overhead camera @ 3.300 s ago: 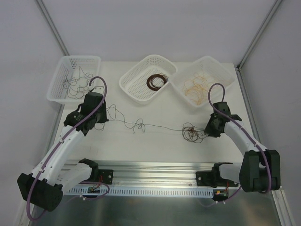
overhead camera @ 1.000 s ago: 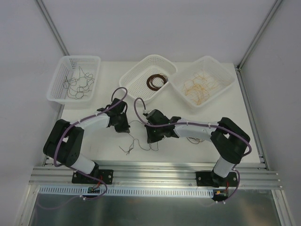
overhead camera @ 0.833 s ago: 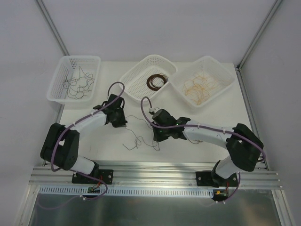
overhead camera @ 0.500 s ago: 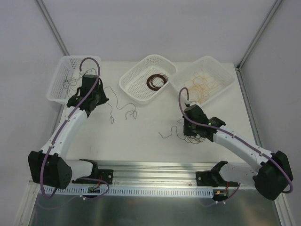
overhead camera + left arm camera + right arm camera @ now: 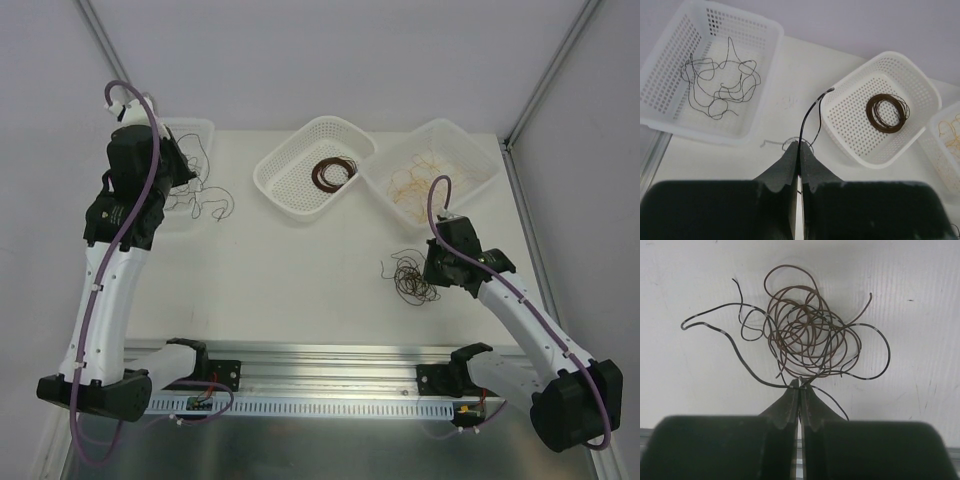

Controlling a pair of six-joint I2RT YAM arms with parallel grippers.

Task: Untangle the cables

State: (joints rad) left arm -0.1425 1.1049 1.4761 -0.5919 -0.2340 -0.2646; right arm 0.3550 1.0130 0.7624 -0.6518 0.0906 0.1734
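My left gripper (image 5: pixel 800 144) is raised high at the far left (image 5: pixel 168 178), shut on a thin black cable (image 5: pixel 807 117) that hangs from it in curls (image 5: pixel 208 200) over the table. A tangle of black and dark brown cables (image 5: pixel 410 281) lies on the table at the right. My right gripper (image 5: pixel 800 382) is shut on wires at the near edge of that tangle (image 5: pixel 807 337); in the top view it (image 5: pixel 432 268) sits just right of it.
Three white mesh baskets stand at the back: the left one (image 5: pixel 196 128) holds black wires (image 5: pixel 720 85), the middle one (image 5: pixel 285 195) a dark brown coil (image 5: pixel 331 172), the right one (image 5: pixel 470 155) tan-orange wires (image 5: pixel 420 185). A metal rail (image 5: pixel 330 375) runs along the near edge.
The left arm has lifted up and back to the left basket's side, pulling the black cable free of the tangle. The right arm has lifted a little beside the tangle.
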